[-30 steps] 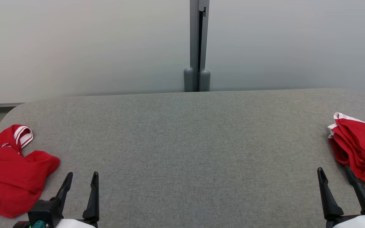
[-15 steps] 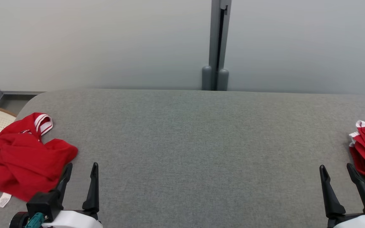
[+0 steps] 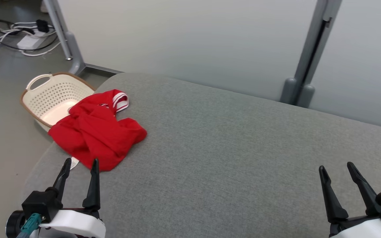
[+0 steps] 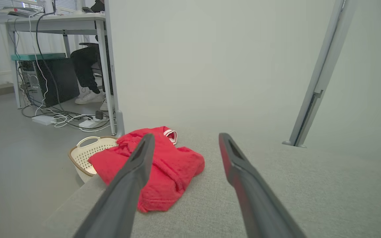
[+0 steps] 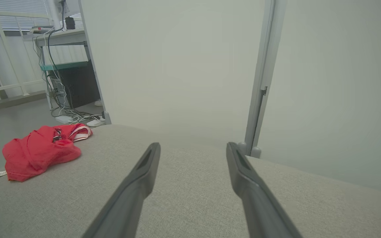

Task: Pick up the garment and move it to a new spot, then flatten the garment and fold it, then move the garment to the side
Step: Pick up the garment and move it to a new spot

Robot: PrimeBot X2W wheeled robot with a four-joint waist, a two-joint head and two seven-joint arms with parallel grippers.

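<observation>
A crumpled red garment [image 3: 94, 135] with white-striped trim lies at the left end of the grey padded table [image 3: 230, 158], partly hanging over the edge. My left gripper [image 3: 80, 162] stands open just short of the garment's near hem, with nothing between its fingers. In the left wrist view the garment [image 4: 164, 168] lies ahead, slightly left of the open left gripper [image 4: 184, 140]. My right gripper [image 3: 335, 167] is open over bare table at the lower right. From the right wrist, the garment [image 5: 41, 150] lies far left of the open right gripper [image 5: 193, 145].
A cream perforated laundry basket [image 3: 50, 96] sits on the floor beside the table's left end, under the garment's overhang. Pale partition panels on a grey post [image 3: 304, 62] stand behind the table. Cables [image 3: 18, 36] lie on the floor; a person's legs [image 4: 86, 72] are under a desk.
The head camera has turned left: the garment now sits nearer the picture's middle, the basket and floor have come into view, and a second red garment at the right has left the picture.
</observation>
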